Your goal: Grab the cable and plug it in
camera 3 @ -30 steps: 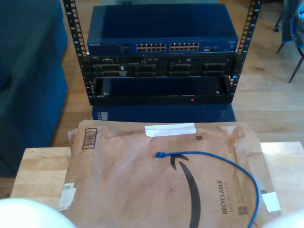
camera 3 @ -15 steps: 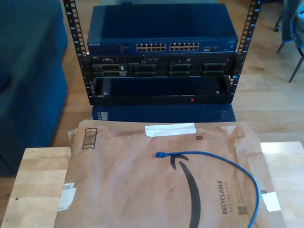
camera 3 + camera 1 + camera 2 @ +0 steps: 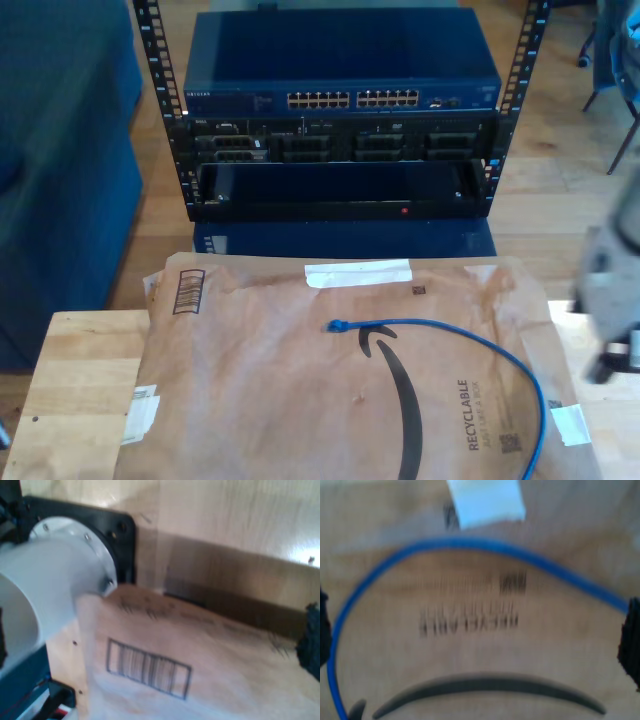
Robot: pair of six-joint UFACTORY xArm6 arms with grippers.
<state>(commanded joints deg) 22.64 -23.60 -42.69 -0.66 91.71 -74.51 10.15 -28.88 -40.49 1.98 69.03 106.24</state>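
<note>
The bright blue cable (image 3: pixel 455 328) lies loose on a brown paper mailer (image 3: pixel 280 400). Its clip plug (image 3: pixel 337 325) rests near the mailer's middle. From there it arcs toward the exterior view's right and runs down to the bottom edge. In the second wrist view the cable (image 3: pixel 465 545) curves between a white label (image 3: pixel 485 500) and the blurred printed text. My second gripper (image 3: pixel 477 630) hovers open above it, fingers wide apart and nothing between them. My first gripper (image 3: pixel 156 645) is open over the mailer's barcode (image 3: pixel 149 674), apart from the cable.
A rack behind the table holds a blue network switch (image 3: pixel 340 98) with rows of ports, and dark units below it. The mailer lies on a wooden table (image 3: pixel 80 370). A blurred arm (image 3: pixel 610 290) stands at the exterior view's right edge. A white arm base (image 3: pixel 55 575) sits on the table.
The white arm parts at the exterior view's bottom corners have gone. A blurred arm now shows at that view's right edge. The cable has not moved.
</note>
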